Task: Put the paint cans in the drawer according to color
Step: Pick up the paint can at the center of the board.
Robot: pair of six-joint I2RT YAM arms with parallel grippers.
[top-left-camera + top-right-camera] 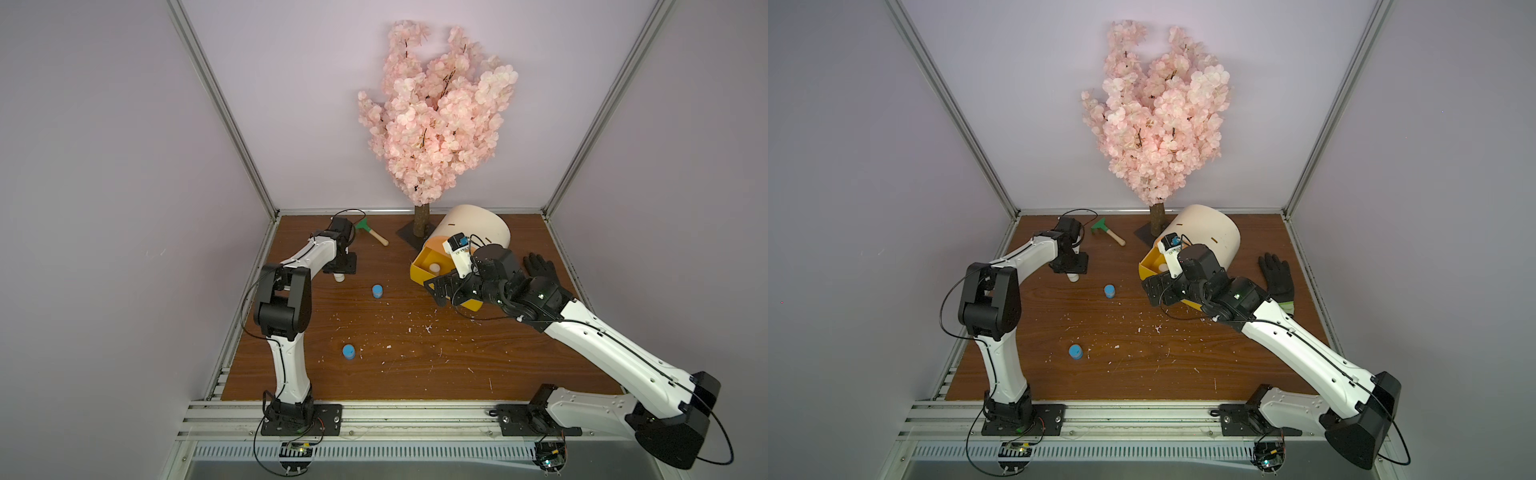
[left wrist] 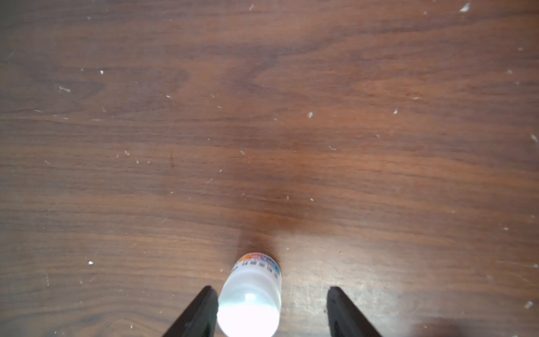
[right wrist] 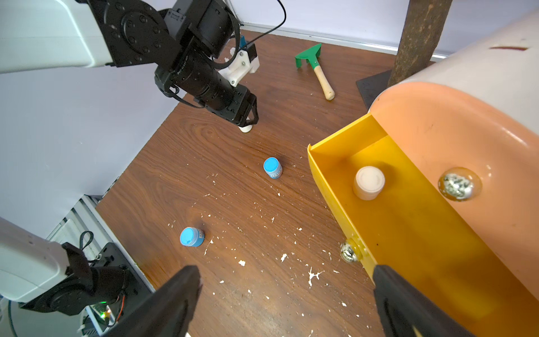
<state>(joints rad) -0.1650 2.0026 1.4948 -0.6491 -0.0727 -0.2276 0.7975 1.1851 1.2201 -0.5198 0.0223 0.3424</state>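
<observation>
A white paint can (image 2: 250, 294) stands on the wooden table between the fingers of my left gripper (image 2: 271, 289). It touches one finger and a gap shows to the other, so the jaws are open around it. In both top views this can (image 1: 339, 277) peeks out under the left gripper (image 1: 341, 270) at the back left. Two blue paint cans (image 1: 377, 291) (image 1: 348, 351) stand upright on the table. The cream drawer cabinet (image 1: 473, 228) has its yellow drawer (image 3: 408, 221) pulled out, with one white can (image 3: 369, 182) inside. My right gripper (image 3: 287, 270) is wide open and empty at that drawer's front.
A green-headed toy tool (image 1: 370, 230) lies at the back. A pink blossom tree (image 1: 424, 216) stands behind the cabinet. A black glove (image 1: 540, 266) lies to the cabinet's right. The peach drawer front (image 3: 437, 131) is shut above the yellow one. White flecks dot the table.
</observation>
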